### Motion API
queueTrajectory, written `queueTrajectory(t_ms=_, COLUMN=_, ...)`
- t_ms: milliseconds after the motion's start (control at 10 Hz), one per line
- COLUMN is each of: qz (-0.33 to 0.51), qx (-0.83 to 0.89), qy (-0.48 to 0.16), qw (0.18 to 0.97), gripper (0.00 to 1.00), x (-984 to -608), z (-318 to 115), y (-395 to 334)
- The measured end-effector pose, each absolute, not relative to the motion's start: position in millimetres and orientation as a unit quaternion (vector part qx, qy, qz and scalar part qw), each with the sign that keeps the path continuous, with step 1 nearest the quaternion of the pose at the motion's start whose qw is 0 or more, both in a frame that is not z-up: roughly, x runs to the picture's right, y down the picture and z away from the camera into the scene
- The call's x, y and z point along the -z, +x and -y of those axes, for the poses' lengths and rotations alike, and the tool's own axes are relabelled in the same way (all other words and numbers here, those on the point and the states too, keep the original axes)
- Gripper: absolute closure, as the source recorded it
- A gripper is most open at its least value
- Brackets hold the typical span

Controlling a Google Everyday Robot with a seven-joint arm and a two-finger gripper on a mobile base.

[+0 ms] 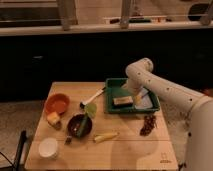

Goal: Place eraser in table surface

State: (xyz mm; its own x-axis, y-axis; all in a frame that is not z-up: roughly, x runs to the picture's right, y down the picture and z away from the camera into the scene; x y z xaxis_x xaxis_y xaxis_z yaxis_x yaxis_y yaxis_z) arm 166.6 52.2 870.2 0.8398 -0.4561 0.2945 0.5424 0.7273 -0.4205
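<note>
Table surface [125,147], two o'clock: your gripper [132,96] hangs just right of the eraser [122,101] in the tray [109,96], likely for pickup; you cannot tell its grip state.

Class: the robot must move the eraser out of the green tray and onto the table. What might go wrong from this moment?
The hand hangs over the green tray, close beside the eraser and the blue pad; it may grab the pad instead.
The tray's wall stands between eraser and table; a low lift might catch it.
The grapes and the banana lie near the tray; a careless drop might land on them.
</note>
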Motion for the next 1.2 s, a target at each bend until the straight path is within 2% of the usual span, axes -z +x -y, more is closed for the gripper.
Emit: queueTrajectory(t_ms=1200, qz=0.082, qx=0.189, qy=-0.29, qw=0.935, gripper=0.2, x=-921, z=-83, y=142)
